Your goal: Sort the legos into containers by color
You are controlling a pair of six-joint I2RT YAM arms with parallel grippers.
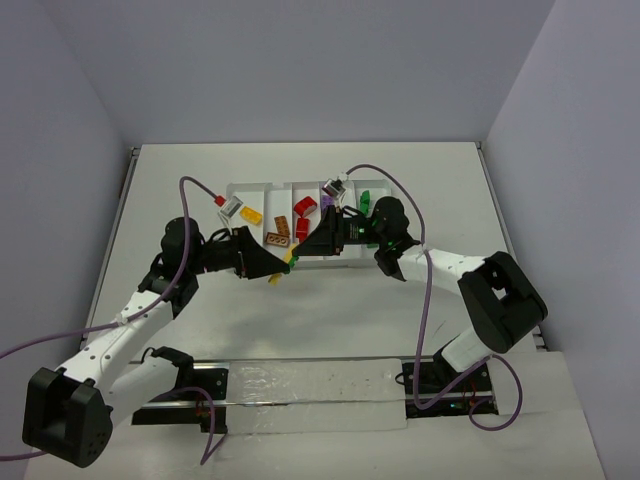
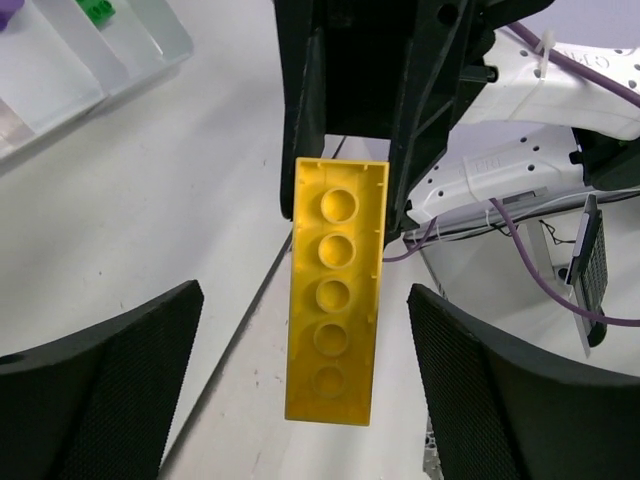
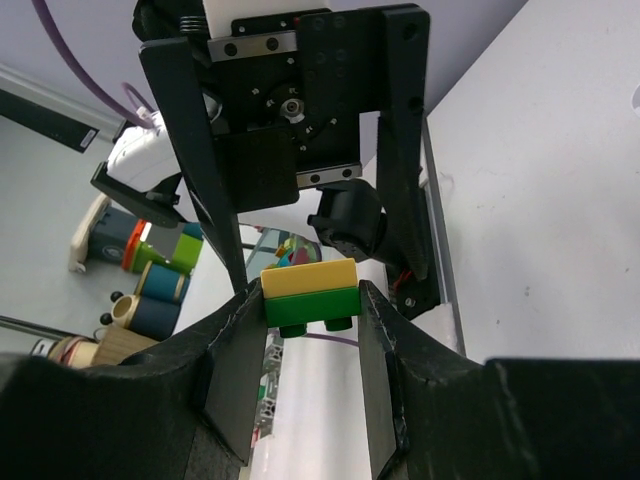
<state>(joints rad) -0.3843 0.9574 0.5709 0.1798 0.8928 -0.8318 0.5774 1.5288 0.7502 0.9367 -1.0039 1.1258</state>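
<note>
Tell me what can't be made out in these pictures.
- Left wrist view: the green brick is hidden behind the yellow brick. The tray is cut off at the top-left edge.
- Right wrist view: both bricks are seen end-on, so their length is hidden.
- Top view: the bricks are tiny, crowded by the left pincer and right pincer. The right pincer also covers part of the tray.

The bench (image 1: 300,320) is a plain white top with pale panels (image 1: 300,70) standing round its far and side edges. A shallow white tray (image 1: 262,193) sits flat on it toward the far side, roughly midway across, its long side running left to right. Along the near edge a translucent strip (image 1: 310,395) lies between the black left mount (image 1: 168,362) and right mount (image 1: 448,382). A purple cable (image 1: 492,418) loops on the surface beside the right mount.
</note>
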